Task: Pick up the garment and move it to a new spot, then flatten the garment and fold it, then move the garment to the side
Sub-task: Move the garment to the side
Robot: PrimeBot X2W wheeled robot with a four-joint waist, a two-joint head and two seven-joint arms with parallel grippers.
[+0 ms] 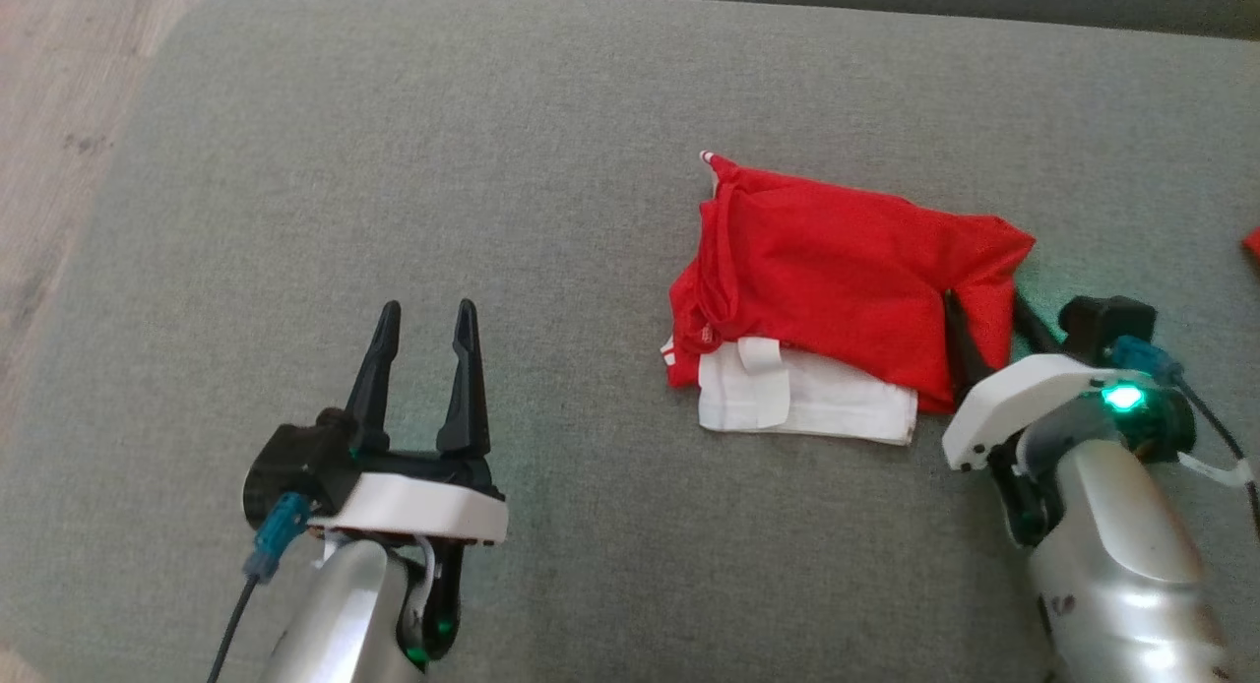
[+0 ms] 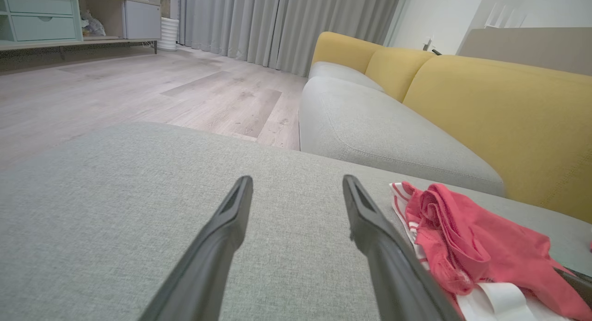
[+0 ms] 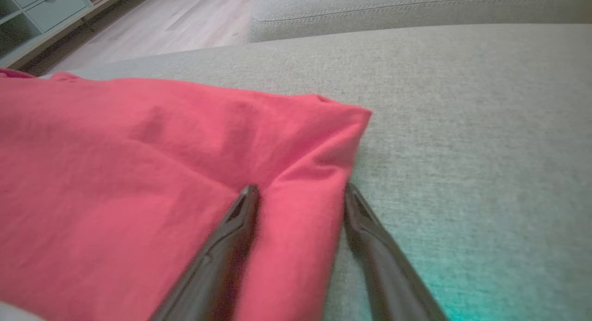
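Observation:
The garment (image 1: 837, 270) is a red piece folded into a rough rectangle, with a white layer (image 1: 807, 403) sticking out along its near edge, lying right of centre on the grey cushion (image 1: 394, 171). My right gripper (image 1: 984, 304) is at the garment's right end, jaws open and straddling a fold of the red cloth (image 3: 138, 173). In the right wrist view the right gripper (image 3: 300, 188) has red fabric between its fingers. My left gripper (image 1: 428, 309) hovers open and empty over bare cushion well left of the garment. In the left wrist view, the left gripper (image 2: 297, 180) has the garment (image 2: 471, 237) off to its right.
Wood floor (image 1: 59, 122) lies beyond the cushion's left edge. A sofa with a grey seat (image 2: 370, 122) and yellow backrest (image 2: 485, 103) stands behind. A small red scrap (image 1: 1252, 242) shows at the far right edge. A pale cabinet (image 2: 46, 15) stands across the room.

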